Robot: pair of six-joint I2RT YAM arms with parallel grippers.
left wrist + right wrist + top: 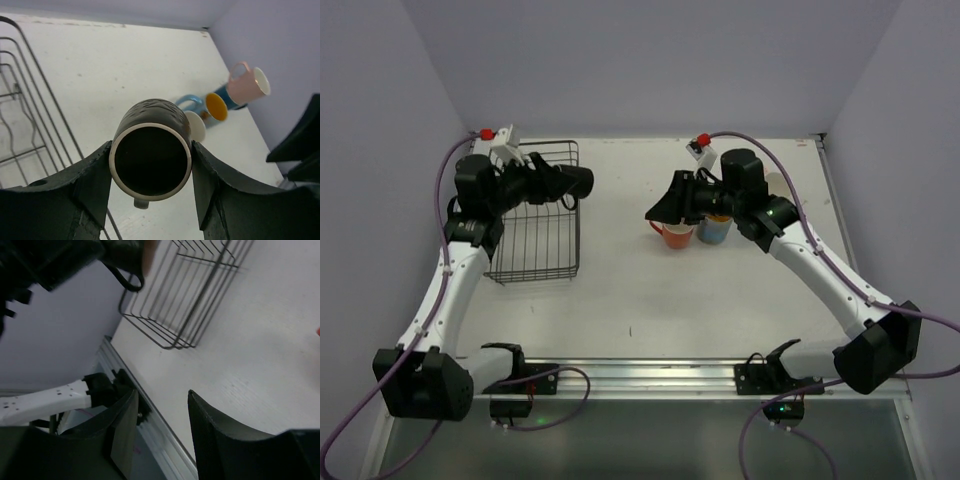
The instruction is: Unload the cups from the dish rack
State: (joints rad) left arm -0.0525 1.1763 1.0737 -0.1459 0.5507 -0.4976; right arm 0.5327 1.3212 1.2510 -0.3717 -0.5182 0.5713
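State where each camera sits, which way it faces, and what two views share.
Top external: above, behind the bases, looking down on the table; left arm and right arm show.
Left wrist: faces the clustered cups; its fingers clamp the black mug.
Right wrist: faces the dish rack; its open fingers show.
Shared: all show the dish rack.

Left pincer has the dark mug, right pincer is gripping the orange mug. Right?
Not quite. The left pincer does hold the dark mug, but the right pincer is empty: the right wrist view shows nothing between its fingers. The orange mug stands on the table, ungripped, in the top view.
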